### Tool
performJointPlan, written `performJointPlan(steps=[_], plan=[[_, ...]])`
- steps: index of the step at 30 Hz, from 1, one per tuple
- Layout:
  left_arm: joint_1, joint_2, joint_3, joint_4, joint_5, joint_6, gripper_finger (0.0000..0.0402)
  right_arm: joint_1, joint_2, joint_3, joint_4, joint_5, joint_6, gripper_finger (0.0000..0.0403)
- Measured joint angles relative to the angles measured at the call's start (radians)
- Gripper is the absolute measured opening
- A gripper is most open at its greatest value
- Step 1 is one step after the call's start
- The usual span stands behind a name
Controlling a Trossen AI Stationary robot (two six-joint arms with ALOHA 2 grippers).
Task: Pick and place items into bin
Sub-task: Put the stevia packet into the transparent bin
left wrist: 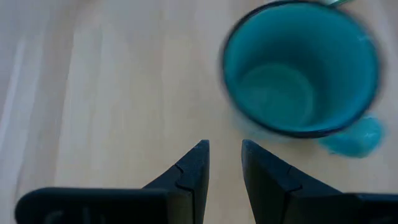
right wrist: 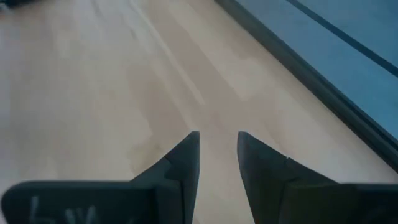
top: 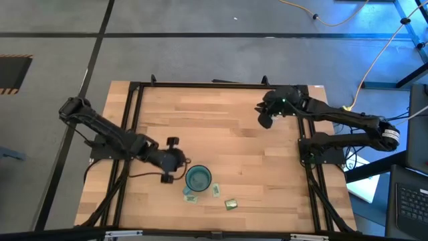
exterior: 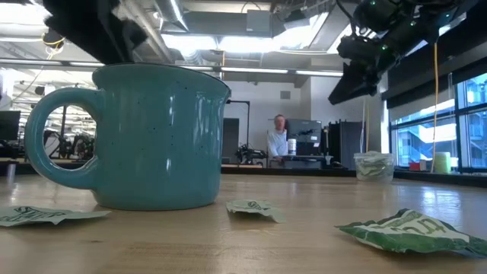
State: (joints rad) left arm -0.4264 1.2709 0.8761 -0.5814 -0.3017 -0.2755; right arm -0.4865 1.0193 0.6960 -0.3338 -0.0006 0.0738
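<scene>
A teal mug (top: 198, 179) stands upright near the table's near edge; it fills the low view (exterior: 152, 137) and shows from above in the left wrist view (left wrist: 301, 68). Three green packets lie flat beside it (top: 190, 197) (top: 215, 190) (top: 231, 204), also seen in the low view (exterior: 46, 215) (exterior: 255, 207) (exterior: 411, 230). A translucent cup (exterior: 373, 165) with packets in it stands far back on the table; in the high view I cannot find it. My left gripper (top: 179, 163) (left wrist: 225, 149) hovers just left of the mug, narrowly open and empty. My right gripper (top: 266, 117) (right wrist: 217, 140) is raised over the far right part of the table, narrowly open and empty.
A black frame rail (top: 200, 85) runs along the table's far edge, with more rails down both sides. Bare wood (top: 221, 134) lies between the two grippers. Beyond the table a person (exterior: 278, 141) stands in the room.
</scene>
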Motion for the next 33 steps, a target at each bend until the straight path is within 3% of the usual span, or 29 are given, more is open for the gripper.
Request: performJointPlan(steps=[10, 19, 33], plan=[[-0.207, 0.008, 0.0, 0.252, -0.182, 0.057, 0.0088, 0.078, 0.028, 0.0, 0.067, 0.0, -0.002, 0.0112], [-0.284, 0.116, 0.002, 0.511, -0.22, 0.185, 0.0088, 0.078, 0.028, -0.001, 0.056, 0.017, -0.03, 0.0112], [-0.382, 0.406, 0.196, 0.455, -0.177, 0.147, 0.0088, 0.078, 0.028, -0.001, -0.012, 0.019, 0.001, 0.0112]])
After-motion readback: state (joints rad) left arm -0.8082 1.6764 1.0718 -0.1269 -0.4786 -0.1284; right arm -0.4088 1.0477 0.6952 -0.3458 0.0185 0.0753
